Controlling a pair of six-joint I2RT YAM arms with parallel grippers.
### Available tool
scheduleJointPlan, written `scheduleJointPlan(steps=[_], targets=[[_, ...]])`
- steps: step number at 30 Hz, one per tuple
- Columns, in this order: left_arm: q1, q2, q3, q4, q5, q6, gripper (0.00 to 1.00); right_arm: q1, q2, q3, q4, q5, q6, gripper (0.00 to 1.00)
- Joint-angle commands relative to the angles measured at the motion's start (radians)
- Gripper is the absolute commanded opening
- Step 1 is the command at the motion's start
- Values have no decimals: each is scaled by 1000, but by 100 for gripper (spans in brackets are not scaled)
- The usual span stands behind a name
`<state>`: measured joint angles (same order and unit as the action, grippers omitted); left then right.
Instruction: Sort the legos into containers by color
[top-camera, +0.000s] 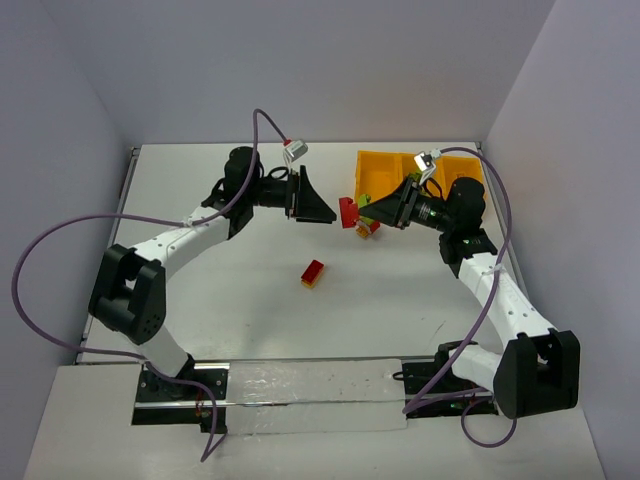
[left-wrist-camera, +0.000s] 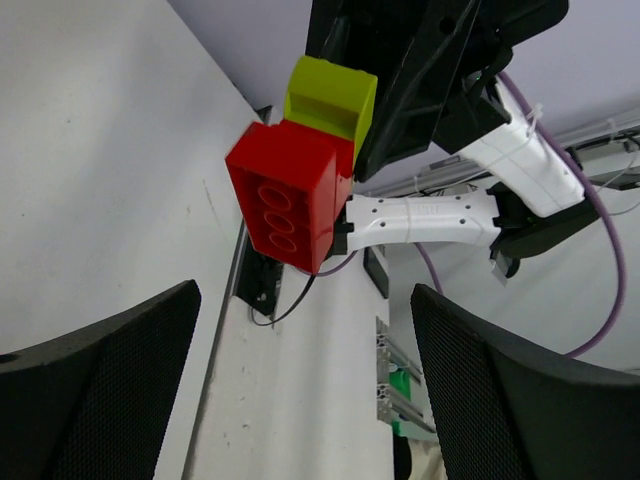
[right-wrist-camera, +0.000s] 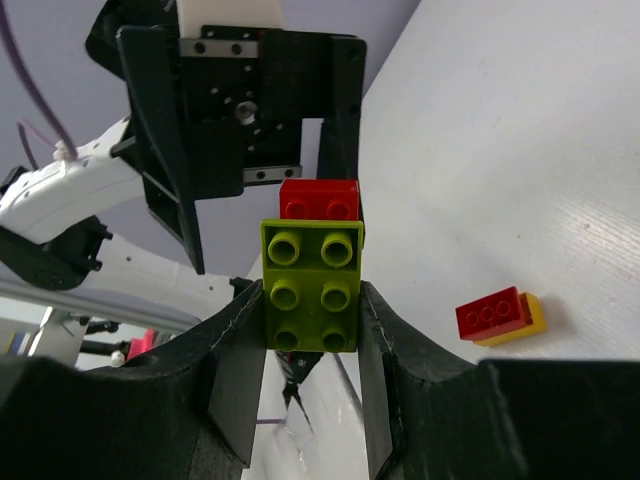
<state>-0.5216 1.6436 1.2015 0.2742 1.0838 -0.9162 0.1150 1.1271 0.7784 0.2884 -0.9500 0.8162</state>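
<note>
Two joined legos (right-wrist-camera: 312, 285), lime-green and red, clamped in right pincer (right-wrist-camera: 310, 308)

Top looks down; opposed wrist views share bricks (left-wrist-camera: 285, 195).

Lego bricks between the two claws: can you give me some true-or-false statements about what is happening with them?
1. The right gripper is clamped on a lime green brick. True.
2. The red brick is separate from the green one. False: it is stuck to it.
3. The left gripper is closed on the red brick. False: its jaws stand open, short of it, and do not touch it.
4. A red and yellow pair lies on the table by itself. True.
</note>
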Motion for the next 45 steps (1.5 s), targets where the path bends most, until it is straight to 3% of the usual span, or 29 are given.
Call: scheduleJointPlan(steps=[1, 6, 18, 22, 24, 27, 31, 37, 39, 42, 43, 45], targets=[[-5, 28, 41, 193, 37, -108, 92, -3, -20, -5, 109, -71, 40, 0], [-29, 61, 115, 96, -4, -51, 88, 6, -14, -6, 131, -97, 50, 0], [-54, 87, 174, 51, -18, -33, 71, 29, 5, 20, 79, -104, 12, 0], [-58, 93, 185, 33, -16, -20, 55, 34, 10, 24, 86, -102, 17, 0], [-58, 102, 208, -37, -15, 25, 42, 35, 11, 33, 59, -99, -3, 0], [-60, 102, 228, -88, -11, 63, 45, 35, 11, 40, 44, -96, -14, 0], [-60, 99, 242, -141, -5, 100, 61, 35, 10, 44, 34, -88, -23, 0], [-61, 102, 235, -128, 6, 92, 55, 36, 20, 46, 54, -90, -9, 0], [-62, 102, 234, -125, 5, 89, 49, 35, 19, 48, 55, -90, -9, 0], [-63, 104, 235, -117, 10, 84, 22, 35, 21, 52, 51, -87, -7, 0], [-63, 106, 239, -125, 9, 90, 6, 35, 21, 55, 43, -81, -10, 0], [-63, 102, 247, -156, -5, 112, 0, 33, 19, 71, 3, -49, -27, 0]])
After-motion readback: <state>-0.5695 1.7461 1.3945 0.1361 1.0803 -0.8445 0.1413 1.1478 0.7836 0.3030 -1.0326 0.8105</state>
